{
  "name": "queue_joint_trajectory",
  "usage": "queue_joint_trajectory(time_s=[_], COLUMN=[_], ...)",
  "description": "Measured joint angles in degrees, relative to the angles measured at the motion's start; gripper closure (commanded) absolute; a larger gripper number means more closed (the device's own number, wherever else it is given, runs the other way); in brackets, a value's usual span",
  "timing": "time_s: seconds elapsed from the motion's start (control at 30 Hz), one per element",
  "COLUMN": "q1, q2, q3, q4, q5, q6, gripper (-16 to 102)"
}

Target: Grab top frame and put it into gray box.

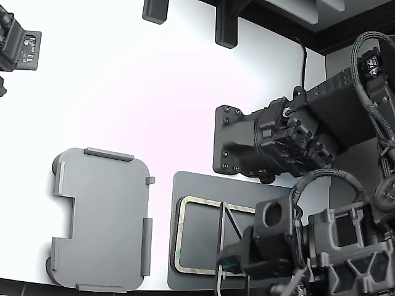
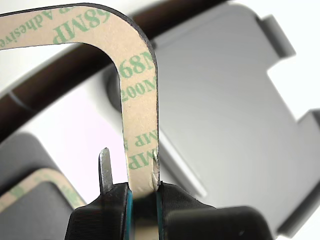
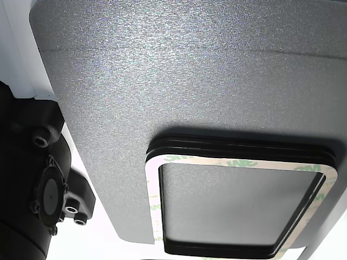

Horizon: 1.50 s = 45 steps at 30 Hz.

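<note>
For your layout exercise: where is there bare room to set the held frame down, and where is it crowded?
Free: the gray box interior, and the white table above it in the exterior view. Crowded: the dark plate with stacked frames, where the pincer and arm hang.

You are looking at a white tabletop (image 1: 154, 92) glaring under bright light; dark fixtures (image 1: 225, 28) are lining its far edge.
</note>
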Motion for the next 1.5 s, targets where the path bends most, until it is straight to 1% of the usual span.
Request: queue_joint_trajectory(time_s=[0.1,0.17,0.23,0.4,0.47,0.67,0.83,0.93,1.2,1.33,1.5], q1=[-5.4,-8.2,-9.3,-10.4,-12.1,-18.4,-21.1,-22.4,-24.6,-25.4,-27.0], q2=[-3.9,-5.4,-5.4,-6.2,-7.4,-12.8,-19.1,-21.8,-24.8,-24.3,-23.7], q3=[-4.1,-6.4,-6.7,-8.5,-10.0,-16.6,-23.4,-25.6,-24.3,-22.4,-20.0], q4=[4.6,6.2,6.0,6.0,6.3,7.5,10.0,10.0,10.0,10.0,10.0], q5=[-4.4,-5.4,-4.1,3.9,4.5,-0.4,1.6,-1.1,-5.5,-7.3,-11.3], q6=[6.9,10.6,15.4,31.3,36.7,45.7,56.1,68.1,98.8,107.5,113.0], gripper=[98,99,99,99,99,99,99,99,99,99,99])
